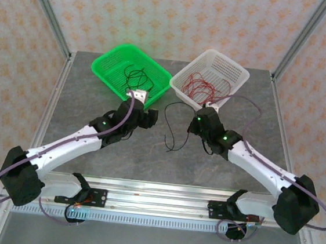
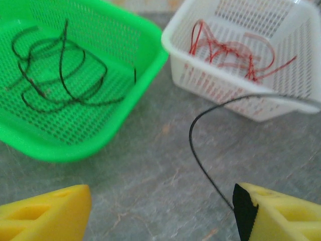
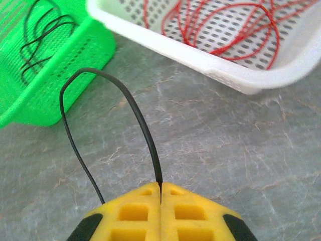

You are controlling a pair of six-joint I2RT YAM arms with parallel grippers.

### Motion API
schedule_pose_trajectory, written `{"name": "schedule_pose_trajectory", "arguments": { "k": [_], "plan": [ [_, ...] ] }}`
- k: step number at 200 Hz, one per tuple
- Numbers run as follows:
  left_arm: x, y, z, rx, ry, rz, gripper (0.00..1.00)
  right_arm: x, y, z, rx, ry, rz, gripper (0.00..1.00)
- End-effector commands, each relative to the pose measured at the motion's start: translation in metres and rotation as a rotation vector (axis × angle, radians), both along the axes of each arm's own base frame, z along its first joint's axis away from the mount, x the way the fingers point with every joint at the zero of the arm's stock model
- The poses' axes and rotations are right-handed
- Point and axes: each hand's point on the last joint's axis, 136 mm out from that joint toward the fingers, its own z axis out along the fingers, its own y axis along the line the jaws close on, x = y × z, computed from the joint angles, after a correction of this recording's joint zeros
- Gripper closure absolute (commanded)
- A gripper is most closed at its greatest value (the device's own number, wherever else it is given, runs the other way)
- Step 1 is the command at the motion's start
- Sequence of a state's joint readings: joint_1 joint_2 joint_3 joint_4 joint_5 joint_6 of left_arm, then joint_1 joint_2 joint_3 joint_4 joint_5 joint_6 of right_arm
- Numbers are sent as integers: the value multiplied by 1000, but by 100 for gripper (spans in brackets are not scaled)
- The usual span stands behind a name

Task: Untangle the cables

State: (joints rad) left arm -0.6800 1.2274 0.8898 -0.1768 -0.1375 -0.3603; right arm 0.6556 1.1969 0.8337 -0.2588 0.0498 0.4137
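Observation:
One thin black cable [image 1: 168,135] lies looped on the grey table between the two arms. My right gripper [image 1: 199,117] is shut on it partway along; in the right wrist view the cable [image 3: 141,125] rises from the closed fingertips [image 3: 160,187] and arches left. My left gripper [image 1: 149,116] is open, and in its wrist view [image 2: 160,201] the same cable [image 2: 202,167] runs down to the inner edge of the right finger [image 2: 246,211]. Other black cables [image 2: 60,65] lie in the green basket [image 1: 108,64], and red cables [image 3: 225,30] lie in the white basket [image 1: 237,77].
The two baskets stand side by side at the back of the table, just beyond both grippers. Metal frame posts rise at the table's back corners. Purple arm cables trail along both arms.

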Motion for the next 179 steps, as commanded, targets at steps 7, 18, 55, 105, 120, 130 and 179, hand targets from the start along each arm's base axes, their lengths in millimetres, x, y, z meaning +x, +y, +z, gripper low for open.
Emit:
{"name": "schedule_pose_trajectory", "arguments": {
  "k": [7, 18, 55, 105, 120, 130, 179],
  "plan": [
    [7, -18, 0, -113, -54, -43, 24, -6, 11, 23, -42, -115, 166, 100],
    [7, -22, -6, -126, -54, -64, 24, -8, 14, 32, -37, -142, 198, 100],
    [9, -34, -24, -164, -88, -119, 22, -12, 22, 47, -23, -181, 266, 100],
    [20, -50, -53, -173, -70, -157, 19, -15, 28, 50, 10, -186, 293, 100],
    [29, -49, -64, -153, -57, -125, 19, -17, 29, 52, 23, -194, 297, 100],
    [35, -49, -69, -146, -52, -111, 19, -18, 29, 53, 27, -196, 300, 100],
    [56, -63, -60, -162, -90, -112, 44, -24, 23, 57, 35, -202, 290, 100]
  ]
}}
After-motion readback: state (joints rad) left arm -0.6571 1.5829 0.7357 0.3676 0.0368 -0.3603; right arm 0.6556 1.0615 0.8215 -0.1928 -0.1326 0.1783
